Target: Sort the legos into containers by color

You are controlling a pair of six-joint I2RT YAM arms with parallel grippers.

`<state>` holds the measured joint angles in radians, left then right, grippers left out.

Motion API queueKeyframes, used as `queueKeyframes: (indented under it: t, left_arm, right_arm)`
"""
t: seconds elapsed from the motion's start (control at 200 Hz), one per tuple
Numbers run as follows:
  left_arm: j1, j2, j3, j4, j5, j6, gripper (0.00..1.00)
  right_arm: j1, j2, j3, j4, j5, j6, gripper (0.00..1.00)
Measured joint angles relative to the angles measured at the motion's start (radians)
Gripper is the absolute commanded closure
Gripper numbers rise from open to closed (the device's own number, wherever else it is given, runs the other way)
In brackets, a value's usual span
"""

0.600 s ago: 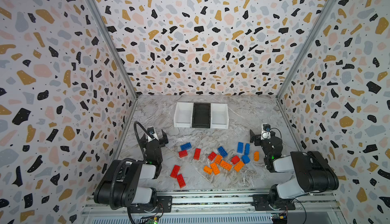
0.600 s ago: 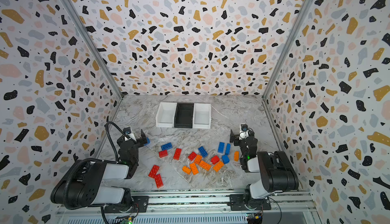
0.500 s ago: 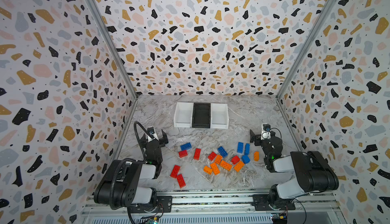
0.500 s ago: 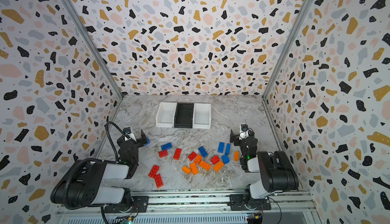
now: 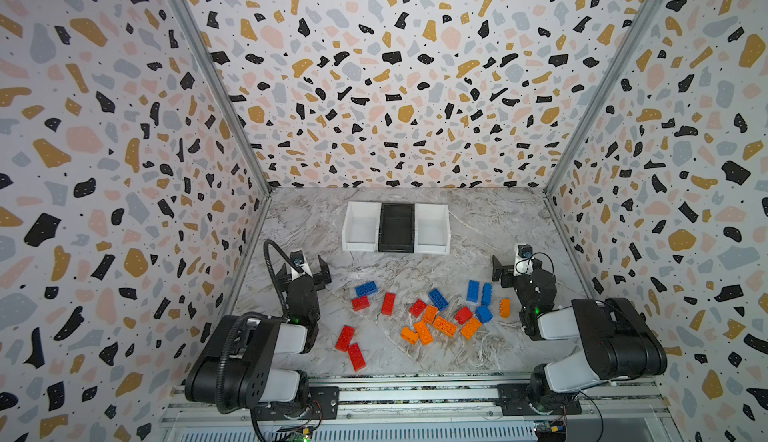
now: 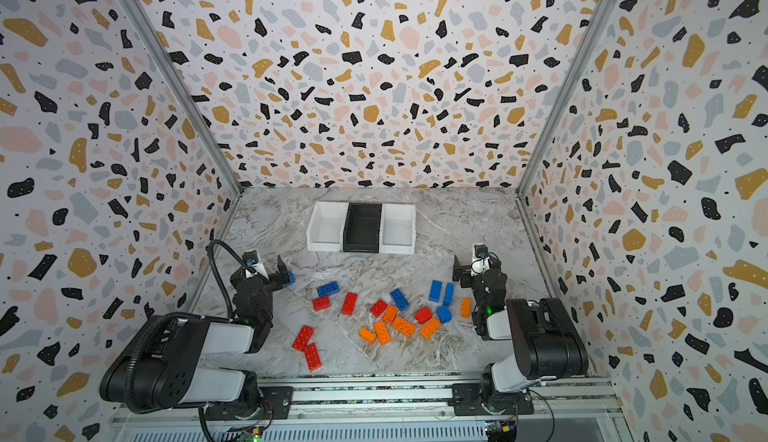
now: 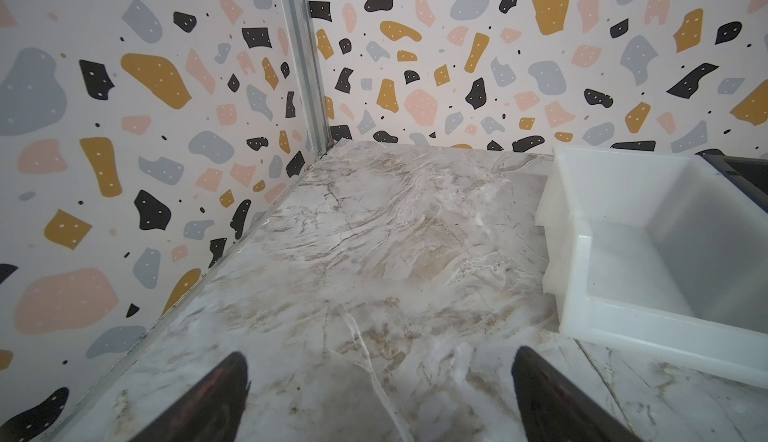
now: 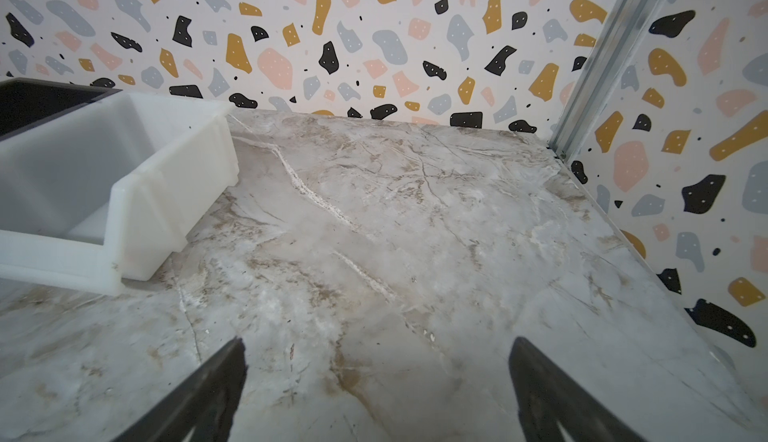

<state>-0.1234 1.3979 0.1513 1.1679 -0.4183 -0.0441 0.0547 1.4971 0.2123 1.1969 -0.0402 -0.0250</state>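
Red, blue and orange legos lie scattered on the marble table in both top views: a red pair [image 5: 345, 338] near the front, a blue one [image 5: 366, 288], an orange cluster [image 5: 444, 326] and two blue ones [image 5: 472, 291]. The containers stand in a row at the back, a white bin [image 5: 360, 227], a black bin [image 5: 397, 227] and a white bin [image 5: 432, 227], with nothing inside them. My left gripper [image 5: 302, 273] hovers open left of the bricks. My right gripper [image 5: 517, 269] is open on their right. A blue brick [image 6: 289, 279] peeks out beside the left gripper.
In the left wrist view the open gripper [image 7: 380, 381] faces bare marble, with a white bin's wall [image 7: 582, 252] off to one side. The right wrist view has its gripper [image 8: 376, 373] over bare marble beside the other white bin [image 8: 166, 194]. Patterned walls enclose the table.
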Motion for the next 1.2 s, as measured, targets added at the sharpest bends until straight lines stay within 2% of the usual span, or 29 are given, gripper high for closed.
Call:
queueKeyframes:
  t: [0.711,0.761,0.816,0.896,1.011,1.146,1.196]
  left_arm:
    - [0.004,0.0,0.0,-0.001,0.017,0.004,0.0]
    - [0.004,-0.001,0.003,-0.007,0.012,0.003,0.0]
    - [0.004,-0.024,0.042,-0.102,-0.004,0.0,0.0]
    - [0.004,-0.069,0.169,-0.289,-0.018,-0.009,0.0]
    - [0.003,-0.105,0.378,-0.486,-0.005,-0.048,0.0]
    - [-0.035,-0.117,0.515,-0.616,0.014,-0.113,0.0]
    - [-0.08,-0.116,0.537,-0.649,0.011,-0.132,0.0]
  right_arm:
    - [0.012,-0.004,0.001,-0.006,0.013,-0.002,0.01]
    - [0.029,-0.026,0.02,-0.075,0.026,-0.007,0.01]
    - [0.045,-0.058,0.087,-0.218,0.034,0.001,0.01]
    - [0.063,-0.075,0.293,-0.481,0.041,0.044,0.01]
    - [0.112,-0.079,0.509,-0.737,0.097,0.104,0.01]
    - [0.226,-0.09,0.592,-0.961,0.187,0.165,0.0]
    - [0.264,-0.093,0.593,-1.033,0.206,0.192,0.07]
